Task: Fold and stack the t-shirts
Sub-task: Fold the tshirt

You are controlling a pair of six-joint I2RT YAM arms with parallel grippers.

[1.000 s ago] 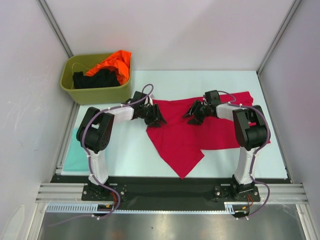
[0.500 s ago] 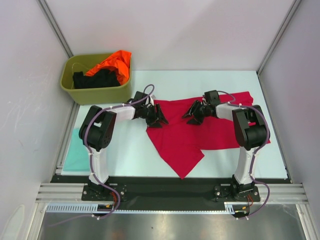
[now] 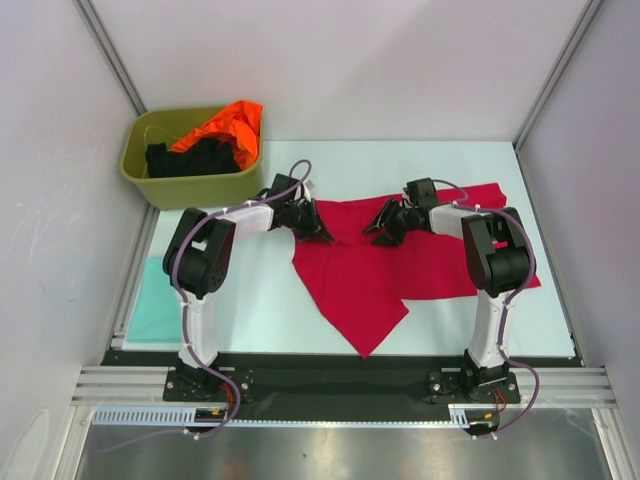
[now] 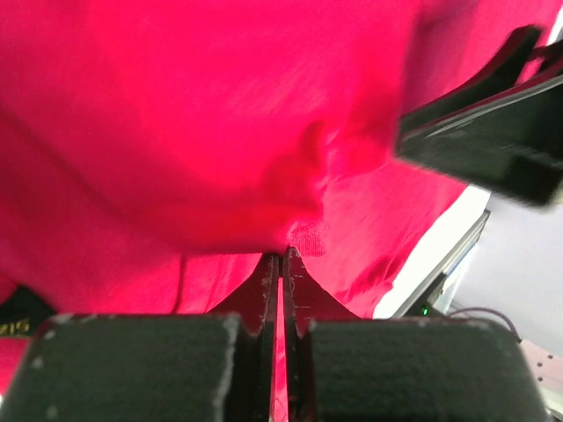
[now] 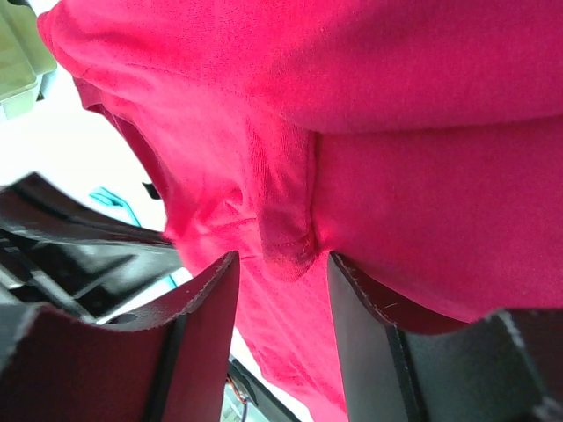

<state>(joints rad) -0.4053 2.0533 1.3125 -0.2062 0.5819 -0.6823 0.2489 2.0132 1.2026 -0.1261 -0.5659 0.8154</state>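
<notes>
No legible text, labels, brands, numbers or signs in any view, except a few partly legible characters at the left edge of the left wrist view.

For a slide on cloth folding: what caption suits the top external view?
Left hand pinches a crimson t-shirt, right hand open on it; orange and black shirts wait in the tub.

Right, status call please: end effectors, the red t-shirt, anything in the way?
Left end effector shut on red t-shirt. Right end effector open, straddling a fold. Olive tub far-left, clear of both.
</notes>
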